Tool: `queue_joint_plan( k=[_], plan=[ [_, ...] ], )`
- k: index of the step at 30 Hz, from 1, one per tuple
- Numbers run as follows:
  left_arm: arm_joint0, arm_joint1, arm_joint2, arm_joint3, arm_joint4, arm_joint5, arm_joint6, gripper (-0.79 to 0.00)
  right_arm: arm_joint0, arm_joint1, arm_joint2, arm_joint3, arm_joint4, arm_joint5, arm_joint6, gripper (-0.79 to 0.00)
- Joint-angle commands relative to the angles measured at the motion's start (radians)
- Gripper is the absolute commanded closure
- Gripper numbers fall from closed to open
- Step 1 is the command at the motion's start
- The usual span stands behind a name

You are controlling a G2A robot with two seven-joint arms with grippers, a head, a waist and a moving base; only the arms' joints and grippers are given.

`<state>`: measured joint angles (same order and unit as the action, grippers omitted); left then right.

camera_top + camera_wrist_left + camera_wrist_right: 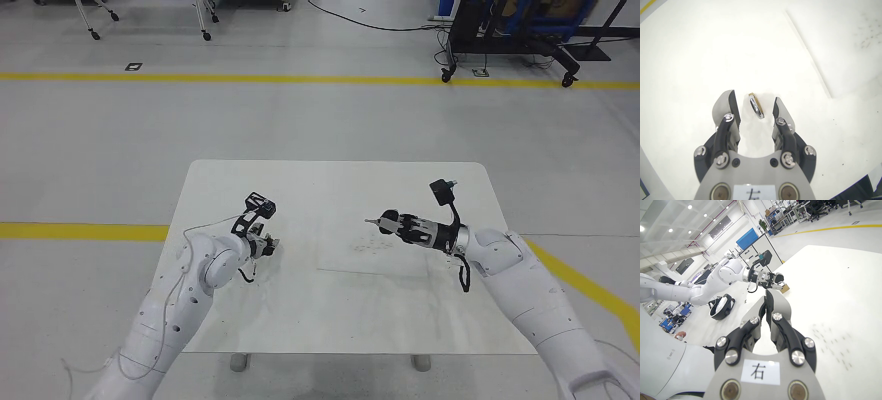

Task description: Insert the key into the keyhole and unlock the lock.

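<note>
Your left pincer [754,97] is wide open, down low at the white tabletop [696,56]. The little gold lock [758,106] with its shiny silver loop stands on its edge on the tabletop. It sits right between the two fingers and touches neither one. Your right pincer [766,293] is held over the tabletop, well apart from the lock. Its fingers are pressed tight together. You cannot tell if a key sits between them.

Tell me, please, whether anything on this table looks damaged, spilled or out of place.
A patch of small dark scuff marks mars the white table near the right gripper; it looks like wear, not a spill. Nothing else stands out.
</note>
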<state>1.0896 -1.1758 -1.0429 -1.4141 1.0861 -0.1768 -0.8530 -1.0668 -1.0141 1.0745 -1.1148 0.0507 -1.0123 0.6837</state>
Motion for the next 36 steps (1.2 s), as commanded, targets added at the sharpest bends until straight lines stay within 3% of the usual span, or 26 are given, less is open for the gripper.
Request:
queue_joint_plan(
  k=[1,5,8,36],
  plan=[
    [-0.008,-0.004,0.013,0.012,0.003,0.014,-0.006,-0.342,0.0,0.0,0.0,0.0,0.0,0.0,0.0,0.0],
    [-0.023,-0.011,0.026,0.028,-0.016,0.011,-0.008,-0.095,0.0,0.0,0.0,0.0,0.0,0.0,0.0,0.0],
    [-0.025,-0.013,0.03,0.027,-0.014,0.018,-0.014,0.0,0.0,0.0,0.0,0.0,0.0,0.0,0.0,0.0],
    [-0.01,-0.007,0.023,-0.012,0.087,0.022,-0.082,0.0,0.0,0.0,0.0,0.0,0.0,0.0,0.0,0.0]
  ],
)
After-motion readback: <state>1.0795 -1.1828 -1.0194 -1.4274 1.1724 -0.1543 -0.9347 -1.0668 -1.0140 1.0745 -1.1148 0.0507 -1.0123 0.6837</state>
